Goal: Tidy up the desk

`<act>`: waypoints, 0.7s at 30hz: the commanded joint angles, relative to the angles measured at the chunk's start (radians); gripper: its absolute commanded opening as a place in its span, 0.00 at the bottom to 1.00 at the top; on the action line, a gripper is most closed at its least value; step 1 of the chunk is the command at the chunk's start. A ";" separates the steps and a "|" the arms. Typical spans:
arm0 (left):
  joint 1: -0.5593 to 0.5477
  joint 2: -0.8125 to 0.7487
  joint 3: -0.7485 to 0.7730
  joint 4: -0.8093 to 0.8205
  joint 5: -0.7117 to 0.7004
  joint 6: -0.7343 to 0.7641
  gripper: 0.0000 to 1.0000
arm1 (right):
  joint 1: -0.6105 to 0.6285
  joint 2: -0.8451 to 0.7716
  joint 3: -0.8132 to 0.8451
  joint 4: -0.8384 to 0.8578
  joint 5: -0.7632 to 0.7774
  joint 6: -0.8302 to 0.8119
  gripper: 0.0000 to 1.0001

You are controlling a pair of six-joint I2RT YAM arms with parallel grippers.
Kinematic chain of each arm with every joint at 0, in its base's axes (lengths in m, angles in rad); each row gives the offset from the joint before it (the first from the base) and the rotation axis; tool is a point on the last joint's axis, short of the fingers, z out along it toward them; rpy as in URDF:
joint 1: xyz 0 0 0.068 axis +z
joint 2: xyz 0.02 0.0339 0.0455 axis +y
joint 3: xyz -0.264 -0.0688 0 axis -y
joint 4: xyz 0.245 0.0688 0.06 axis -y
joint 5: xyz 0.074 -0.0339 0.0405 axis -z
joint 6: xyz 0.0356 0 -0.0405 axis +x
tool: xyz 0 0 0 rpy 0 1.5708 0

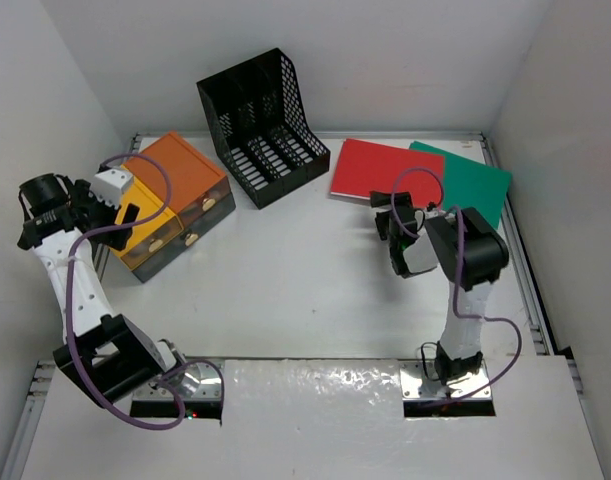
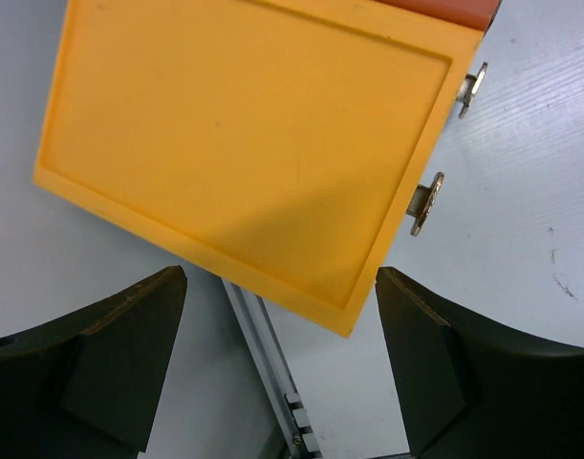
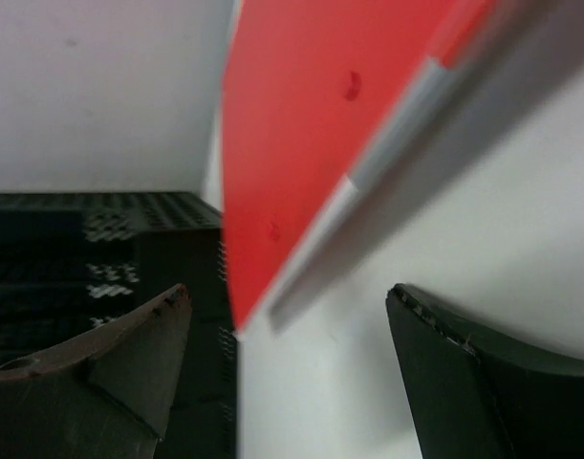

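Note:
The white desk [image 1: 305, 285] carries an orange-yellow drawer box [image 1: 175, 195] at the left, and a red book [image 1: 385, 168] beside a green one [image 1: 467, 180] at the back right. My left gripper [image 1: 128, 215] hangs open over the box's left near corner. In the left wrist view the box's yellow top [image 2: 244, 143] fills the frame above the empty left gripper [image 2: 282, 363]. My right gripper [image 1: 387, 212] stands open at the red book's near edge. The red book's corner [image 3: 301, 134] lies just ahead of the right gripper [image 3: 287, 368], which holds nothing.
A black mesh file rack [image 1: 265, 125] stands at the back centre, also seen at the left of the right wrist view as the rack [image 3: 100, 249]. The box's drawer knobs [image 2: 425, 203] face right. A silver rail [image 2: 268, 373] runs along the desk's left edge under the left gripper.

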 commanded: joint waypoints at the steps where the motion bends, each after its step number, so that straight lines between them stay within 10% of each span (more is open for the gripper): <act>1: 0.007 0.000 -0.022 0.026 -0.008 0.000 0.79 | -0.015 0.109 0.097 0.153 -0.015 0.126 0.83; 12: 0.005 0.027 0.029 0.043 0.010 -0.052 0.80 | -0.014 0.299 0.243 0.041 0.102 0.224 0.74; 21: -0.001 0.046 0.030 0.067 -0.023 -0.066 0.80 | -0.014 0.382 0.303 -0.001 0.100 0.250 0.00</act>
